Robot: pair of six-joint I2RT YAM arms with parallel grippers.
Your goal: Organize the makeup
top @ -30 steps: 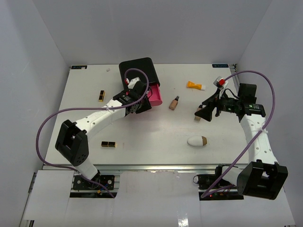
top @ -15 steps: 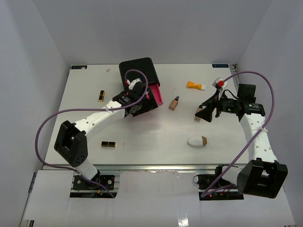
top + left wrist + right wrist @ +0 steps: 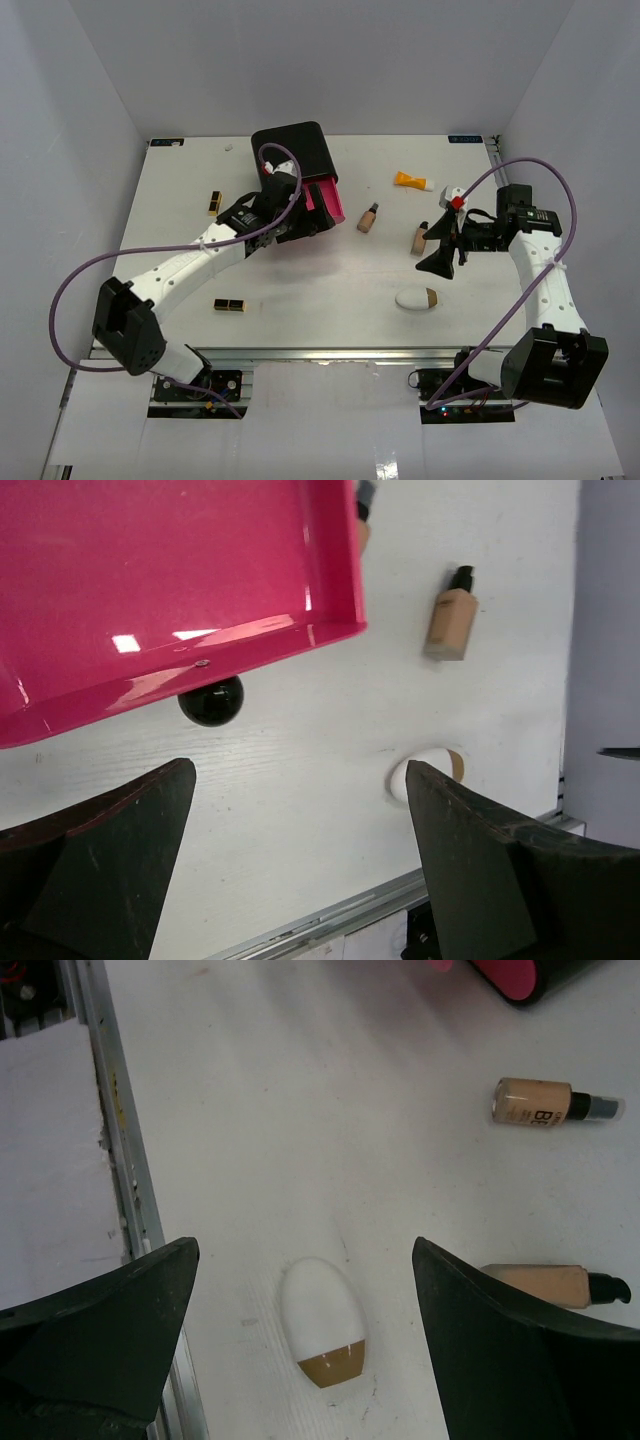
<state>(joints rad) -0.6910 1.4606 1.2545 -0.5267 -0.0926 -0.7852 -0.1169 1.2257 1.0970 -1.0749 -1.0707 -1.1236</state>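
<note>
The makeup lies scattered on the white table. One tan bottle (image 3: 369,217) (image 3: 452,620) (image 3: 545,1103) lies right of the pink drawer (image 3: 326,204) (image 3: 170,580), and a second tan bottle (image 3: 419,238) (image 3: 555,1285) lies further right. An orange tube (image 3: 411,181) is behind them. The white-brown egg (image 3: 417,298) (image 3: 430,775) (image 3: 323,1322) rests near the front. Two lipstick cases (image 3: 215,202) (image 3: 229,305) lie at the left. My left gripper (image 3: 303,226) (image 3: 298,770) is open just in front of the drawer's black knob (image 3: 211,700). My right gripper (image 3: 440,262) (image 3: 305,1252) hangs open beside the second bottle.
The big black box (image 3: 293,150) stands at the back, its pink drawer pulled out and empty where visible. The table's metal front rail (image 3: 120,1160) runs close to the egg. White walls enclose the table on three sides.
My left gripper has opened and let go of the drawer knob, drawing back slightly. My right gripper has swung slightly toward the front, still beside the second bottle.
</note>
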